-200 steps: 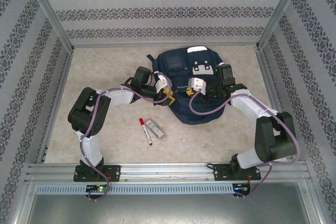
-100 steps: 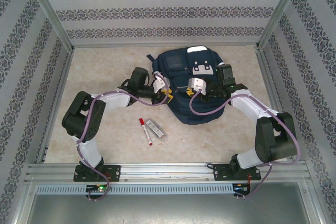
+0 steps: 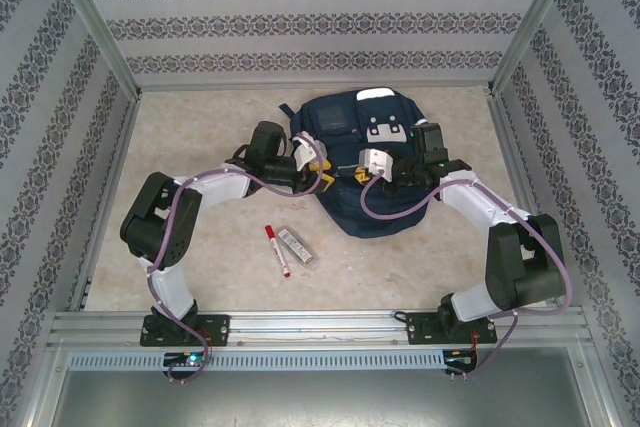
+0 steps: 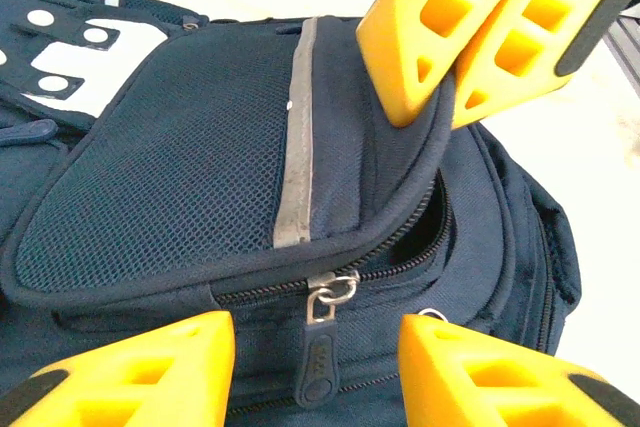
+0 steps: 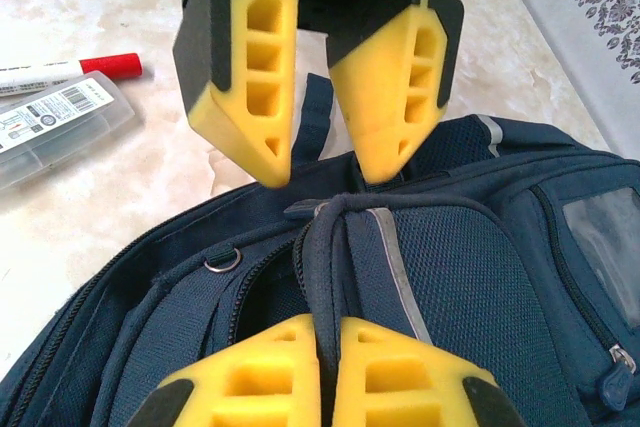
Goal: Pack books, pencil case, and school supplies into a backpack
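The navy backpack (image 3: pixel 350 119) lies flat at the table's middle back. My right gripper (image 5: pixel 327 335) is shut on a pinched fold of the front pocket's rim (image 5: pixel 352 237), holding the zip mouth (image 4: pixel 425 232) slightly agape. Facing it, my left gripper (image 4: pixel 315 345) stands open, its fingers on either side of the dark zipper pull (image 4: pixel 322 372) without touching it. From above, the left gripper (image 3: pixel 318 169) and right gripper (image 3: pixel 358 175) meet over the backpack's left half. The red-capped marker (image 3: pixel 277 249) and clear pencil case (image 3: pixel 295 245) lie on the table in front. The books are out of view.
Metal frame posts and patterned walls close in the table (image 3: pixel 200 127) on three sides. A rail (image 3: pixel 320 327) carrying both arm bases runs along the near edge. The marker (image 5: pixel 70 69) and pencil case (image 5: pixel 55 125) lie just left of the backpack's lower corner.
My left arm has raised its gripper slightly. The right arm keeps its grip and has not moved.
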`<move>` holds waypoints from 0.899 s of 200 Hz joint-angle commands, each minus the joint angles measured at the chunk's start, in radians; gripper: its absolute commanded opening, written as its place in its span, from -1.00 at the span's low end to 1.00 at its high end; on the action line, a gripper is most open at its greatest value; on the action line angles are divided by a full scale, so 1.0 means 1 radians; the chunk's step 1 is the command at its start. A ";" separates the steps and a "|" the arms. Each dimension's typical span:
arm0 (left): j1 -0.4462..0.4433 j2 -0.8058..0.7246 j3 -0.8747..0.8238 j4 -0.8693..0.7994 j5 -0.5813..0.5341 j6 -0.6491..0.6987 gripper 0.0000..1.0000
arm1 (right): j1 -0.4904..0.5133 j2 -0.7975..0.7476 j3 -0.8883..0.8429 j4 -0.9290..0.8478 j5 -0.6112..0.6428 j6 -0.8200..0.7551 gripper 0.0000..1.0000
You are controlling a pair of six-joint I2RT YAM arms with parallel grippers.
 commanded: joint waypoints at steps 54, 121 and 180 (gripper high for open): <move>-0.031 0.071 0.039 0.002 -0.025 -0.009 -0.39 | 0.013 -0.005 0.028 -0.017 -0.088 -0.009 -1.00; 0.038 0.076 0.082 0.037 -0.129 -0.102 -1.00 | 0.017 -0.002 0.014 -0.031 -0.072 -0.038 -1.00; 0.085 0.116 0.132 -0.011 -0.289 -0.197 -0.66 | 0.027 -0.003 -0.005 -0.028 -0.055 -0.048 -0.96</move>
